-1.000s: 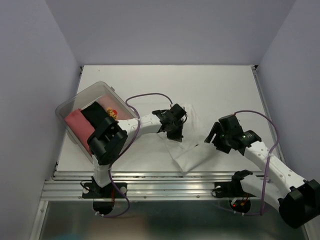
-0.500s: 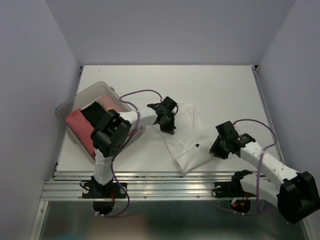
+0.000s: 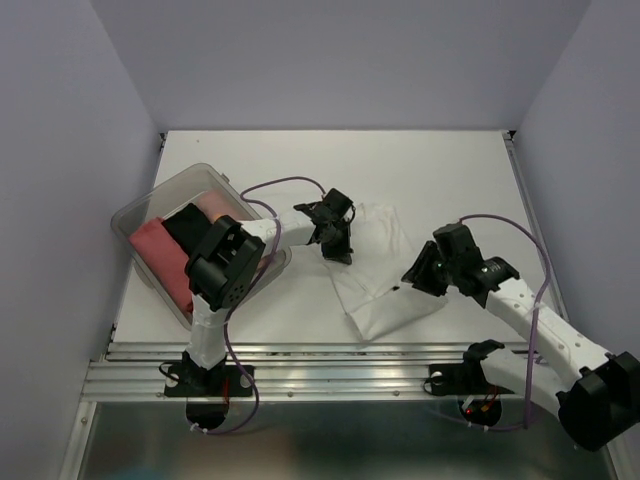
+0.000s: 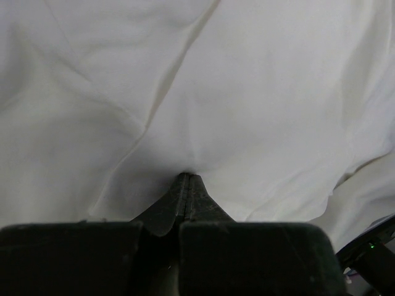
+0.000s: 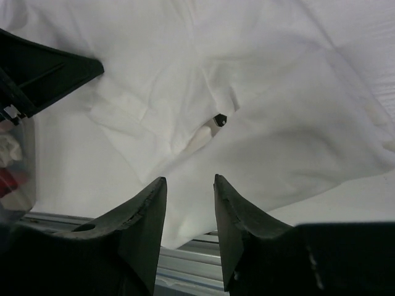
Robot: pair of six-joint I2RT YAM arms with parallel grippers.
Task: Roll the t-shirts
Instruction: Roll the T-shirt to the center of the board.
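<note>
A plain white t-shirt (image 3: 388,288) lies rumpled on the table's middle, its small dark neck label (image 5: 219,119) showing near a fold. My left gripper (image 3: 337,243) is at the shirt's left edge, its jaws pressed together on a pucker of the white cloth (image 4: 247,92). My right gripper (image 3: 413,274) hangs over the shirt's right side. Its jaws stand apart with nothing between them, and white cloth (image 5: 290,148) lies below. Other t-shirts, salmon-pink (image 3: 155,250), black (image 3: 190,226) and a pale printed one (image 3: 214,206), sit in the tub.
The clear plastic tub (image 3: 135,206) stands at the table's left edge, close behind the left arm. Aluminium rails (image 3: 330,370) run along the near edge, just below the shirt's lower corner. Purple cables loop over both arms.
The left gripper has drawn the shirt's left edge a little leftward. The right gripper dipped toward the near edge, narrowed its jaws, then came back up over the shirt's right side.
</note>
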